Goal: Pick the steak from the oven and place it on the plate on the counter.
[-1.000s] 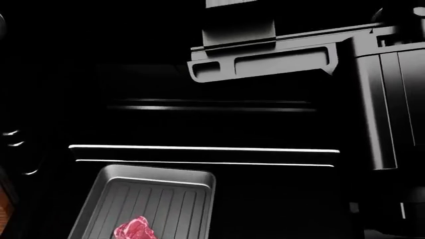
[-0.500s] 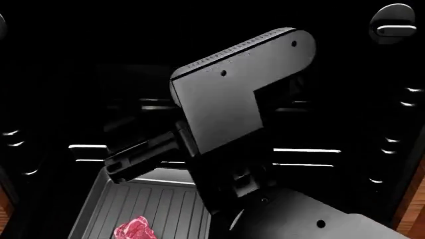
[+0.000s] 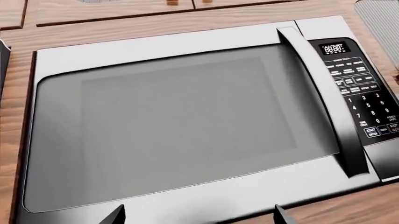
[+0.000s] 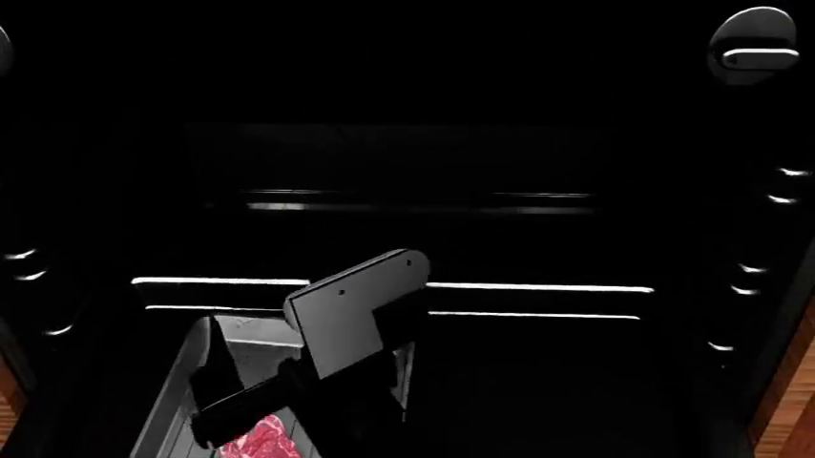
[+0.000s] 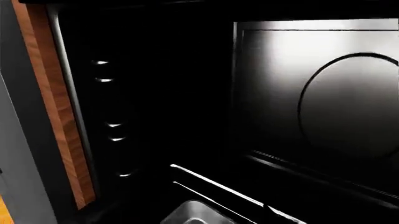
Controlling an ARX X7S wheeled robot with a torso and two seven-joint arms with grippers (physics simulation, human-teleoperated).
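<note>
Steak position: the steak [image 4: 259, 441] lies on the ribbed floor of the grey baking tray [image 4: 178, 386], at the bottom edge of the head view, low in the oven [image 4: 407, 143] cavity; only its upper part shows, pink-red and marbled.
Tray position: it sits in front of the bright ledges at the back of the oven; a corner of it also shows in the right wrist view.
Right arm: a dark link of the right arm [image 4: 350, 320] reaches into the cavity and hangs over the tray, with a darker part touching or just above the steak's upper edge; I cannot tell which.
Right jaws: visible as dark fingers over the tray near the steak in the head view, spread apart.
Left jaws: two dark tips of the left gripper [image 3: 196, 215] stand well apart at the edge of its wrist view, spread wide and empty, facing a steel microwave [image 3: 187, 116] set in wooden cabinets [image 3: 156, 18].
Handling, judged: the meat is probably light, soft and yielding, with a slick raw face; it should sag rather than hold its shape and could slide out of a shallow pinch.
Where to grip, judged: across the thick middle, jaws astride the narrower width and pushed low toward the tray floor, firm but not crushing.
Risks, judged: the tray ribs may catch a tip.
Plate and surface: neither shows here.
</note>
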